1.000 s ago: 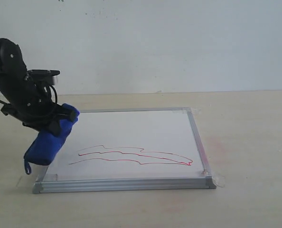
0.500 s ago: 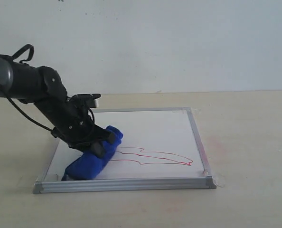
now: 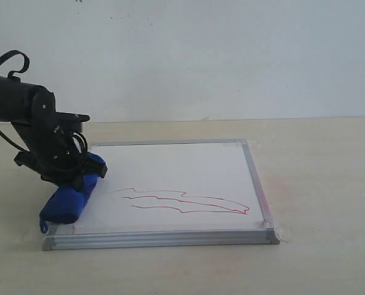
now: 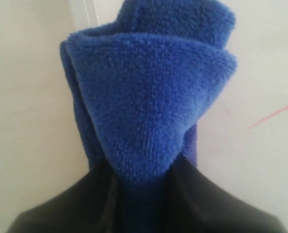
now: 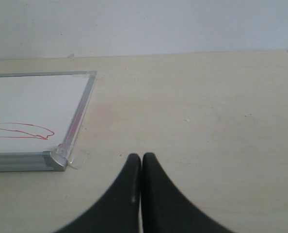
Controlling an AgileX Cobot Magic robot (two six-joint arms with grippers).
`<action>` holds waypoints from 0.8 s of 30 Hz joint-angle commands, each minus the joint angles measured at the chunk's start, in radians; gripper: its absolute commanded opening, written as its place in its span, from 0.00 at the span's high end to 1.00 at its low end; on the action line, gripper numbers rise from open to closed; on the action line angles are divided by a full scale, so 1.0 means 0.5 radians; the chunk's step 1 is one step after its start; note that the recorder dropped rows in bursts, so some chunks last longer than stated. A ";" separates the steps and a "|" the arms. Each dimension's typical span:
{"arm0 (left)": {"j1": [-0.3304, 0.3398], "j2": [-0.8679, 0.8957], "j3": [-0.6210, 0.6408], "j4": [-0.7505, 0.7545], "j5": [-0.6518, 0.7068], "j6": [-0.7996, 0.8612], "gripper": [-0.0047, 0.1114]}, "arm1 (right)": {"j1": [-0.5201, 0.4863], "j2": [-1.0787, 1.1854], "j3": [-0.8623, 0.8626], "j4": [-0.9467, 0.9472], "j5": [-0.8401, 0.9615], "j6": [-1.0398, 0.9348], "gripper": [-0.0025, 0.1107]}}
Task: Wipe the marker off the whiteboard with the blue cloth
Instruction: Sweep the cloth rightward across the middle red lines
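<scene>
so, left claw clamped on the blue cloth, low end at the left edge of the whiteboard near the marker lines, likely set to sweep across. right claw shut, empty.

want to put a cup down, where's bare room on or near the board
Free: the table right of the board; the table strip between the board's far edge and the wall; the board's far half, beyond the marker. Crowded: the board's near left corner, where the left gripper holds the cloth.
</scene>
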 commanded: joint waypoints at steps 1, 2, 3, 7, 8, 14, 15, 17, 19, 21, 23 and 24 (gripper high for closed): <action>-0.067 0.027 0.023 -0.272 0.031 0.205 0.92 | -0.013 -0.010 -0.003 0.003 -0.012 -0.008 0.98; -0.105 0.027 0.023 -0.362 -0.003 0.255 0.92 | -0.013 -0.010 -0.003 0.003 -0.012 -0.008 0.98; -0.147 0.029 0.023 -0.457 -0.038 0.296 0.92 | -0.013 -0.010 -0.003 0.003 -0.012 -0.008 0.98; -0.358 0.029 0.023 -0.798 -0.237 0.459 0.92 | -0.013 -0.010 -0.003 0.003 -0.012 -0.008 0.98; -0.426 0.029 0.023 -0.813 -0.284 0.500 0.92 | -0.013 -0.010 -0.003 0.003 -0.012 -0.008 0.98; -0.376 0.076 -0.167 0.001 -0.009 0.135 0.92 | -0.013 -0.010 -0.003 0.003 -0.012 -0.008 0.98; -0.320 0.078 -0.195 0.344 0.016 -0.232 0.92 | -0.013 -0.010 -0.003 0.003 -0.012 -0.008 0.98; -0.223 0.078 -0.231 0.580 0.107 -0.516 0.92 | -0.013 -0.010 -0.003 0.003 -0.012 -0.008 0.98; -0.155 0.078 -0.259 0.504 0.189 -0.483 0.92 | -0.013 -0.010 -0.003 0.003 -0.012 -0.008 0.98; -0.154 0.085 -0.262 0.379 0.178 -0.456 0.92 | -0.013 -0.010 -0.003 0.003 -0.012 -0.008 0.98; -0.177 0.089 -0.262 0.157 0.086 -0.386 0.92 | -0.013 -0.010 -0.003 0.003 -0.012 -0.008 0.98; -0.188 0.089 -0.262 0.086 0.056 -0.367 0.92 | -0.013 -0.010 -0.003 0.003 -0.012 -0.008 0.98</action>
